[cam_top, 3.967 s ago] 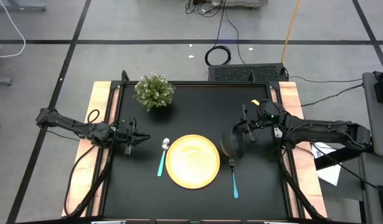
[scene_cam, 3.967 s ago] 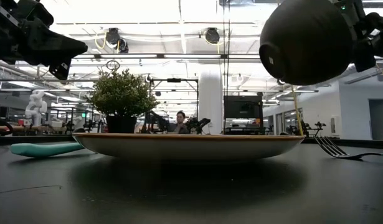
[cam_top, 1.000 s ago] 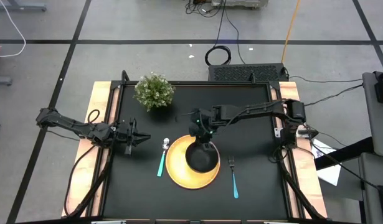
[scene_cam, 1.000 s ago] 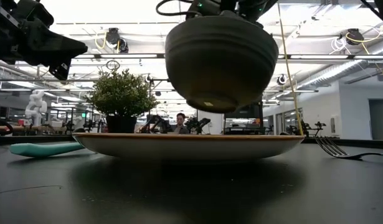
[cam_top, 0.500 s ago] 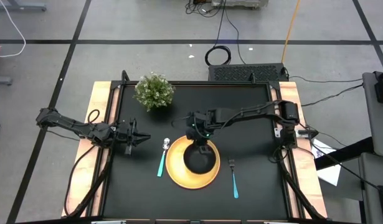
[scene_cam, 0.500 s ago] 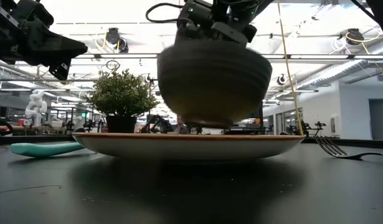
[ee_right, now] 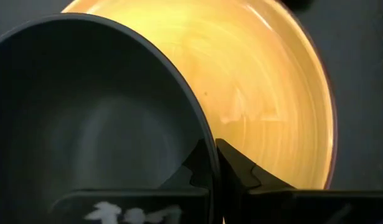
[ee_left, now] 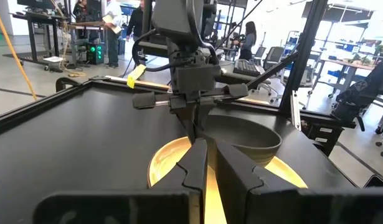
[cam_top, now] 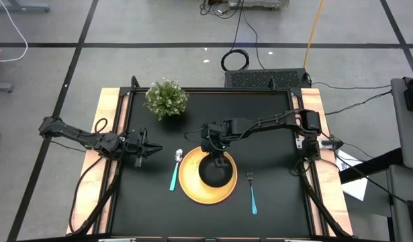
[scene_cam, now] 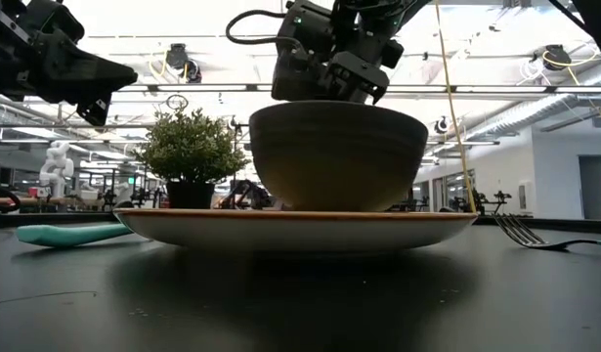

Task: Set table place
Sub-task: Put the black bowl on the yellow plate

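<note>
The right pincer (ee_right: pixel 213 163) grips the black bowl's (ee_right: pixel 85 124) rim over the yellow plate (ee_right: pixel 260 93).

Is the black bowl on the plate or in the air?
On the plate: the bowl sits on the plate, right claw gripping its rim.

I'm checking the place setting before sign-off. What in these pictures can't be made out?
- Bowl base: low view, hidden behind the plate rim.
- Spoon head: low view, behind the plate.
- Fork handle: low view, cut off by the edge.
- Plate centre: high view, covered by the bowl and right hand.
</note>
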